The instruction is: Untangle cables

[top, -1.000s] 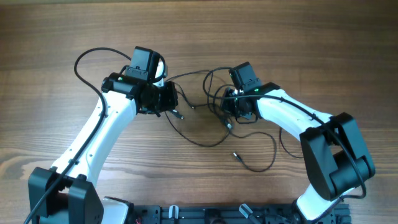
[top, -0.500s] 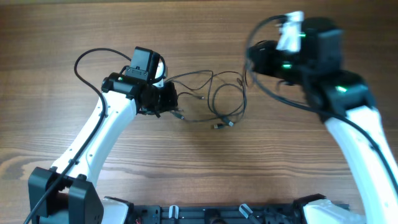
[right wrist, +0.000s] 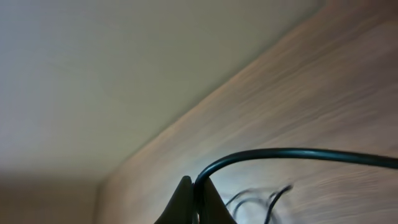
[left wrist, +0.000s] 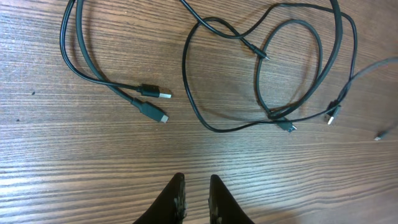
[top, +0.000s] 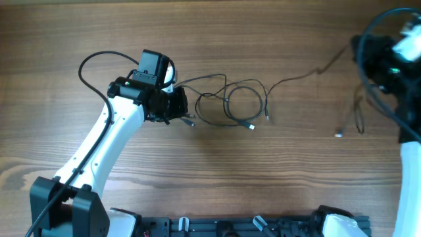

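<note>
Thin black cables (top: 233, 105) in loose loops

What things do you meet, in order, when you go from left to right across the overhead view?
Left gripper → looped cables on the table → hanging plug → right gripper, lifted at the right edge with a cable running up to it.

Right hand (right wrist: 194, 202) cut off at frame right, blurred; cables (top: 240, 105) plug types too small.
</note>
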Robot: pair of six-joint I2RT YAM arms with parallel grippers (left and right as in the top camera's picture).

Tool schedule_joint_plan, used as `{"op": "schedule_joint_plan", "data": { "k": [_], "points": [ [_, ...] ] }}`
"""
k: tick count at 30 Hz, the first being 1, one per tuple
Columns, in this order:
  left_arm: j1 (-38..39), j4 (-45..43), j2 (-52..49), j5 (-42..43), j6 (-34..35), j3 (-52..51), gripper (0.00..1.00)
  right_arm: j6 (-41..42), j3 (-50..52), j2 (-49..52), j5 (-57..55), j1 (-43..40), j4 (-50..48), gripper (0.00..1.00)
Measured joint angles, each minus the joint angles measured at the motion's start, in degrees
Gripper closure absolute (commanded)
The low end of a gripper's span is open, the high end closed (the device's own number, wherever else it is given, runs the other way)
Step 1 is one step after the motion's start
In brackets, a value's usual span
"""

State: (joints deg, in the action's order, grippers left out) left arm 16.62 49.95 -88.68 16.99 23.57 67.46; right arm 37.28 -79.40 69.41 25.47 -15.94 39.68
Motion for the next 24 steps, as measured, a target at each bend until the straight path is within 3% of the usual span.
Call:
{"op": "schedule_joint_plan", "data": {
  "k": [5,8,12,13,14,15,17,24],
  "points": [
    [0.0,-0.02,0.0,0.0,0.0,0.0,0.85,-1.09,-0.31,1.09,-2.4,-11.56,7.58,0.96],
    [0.0,0.09,0.0,0.0,0.0,0.0,0.85,-0.42,-0.37,4.92,-11.54,-18.18,14.43,0.96],
    [0.0,0.02,0.0,0.0,0.0,0.0,0.85,-1.36,-0.37,12.22,-18.49,-19.74,16.72,0.95],
    [0.0,0.02,0.0,0.0,0.0,0.0,0.85,-1.57,-0.37,14.36,-19.06,-19.74,16.7,0.91],
    [0.0,0.02,0.0,0.0,0.0,0.0,0.85,-2.08,-0.37,16.81,-19.17,-19.74,16.68,0.62],
    [0.0,0.04,0.0,0.0,0.02,0.0,0.85,-3.02,-0.37,18.62,-18.97,-19.74,16.52,0.4],
    [0.0,0.02,0.0,0.0,0.0,0.0,0.85,-5.92,-0.37,21.86,-16.22,-19.74,15.78,0.2],
    [0.0,-0.02,0.0,0.0,0.0,0.0,0.85,-15.63,-0.37,27.04,-3.72,-15.19,15.61,0.13]
  ]
}}
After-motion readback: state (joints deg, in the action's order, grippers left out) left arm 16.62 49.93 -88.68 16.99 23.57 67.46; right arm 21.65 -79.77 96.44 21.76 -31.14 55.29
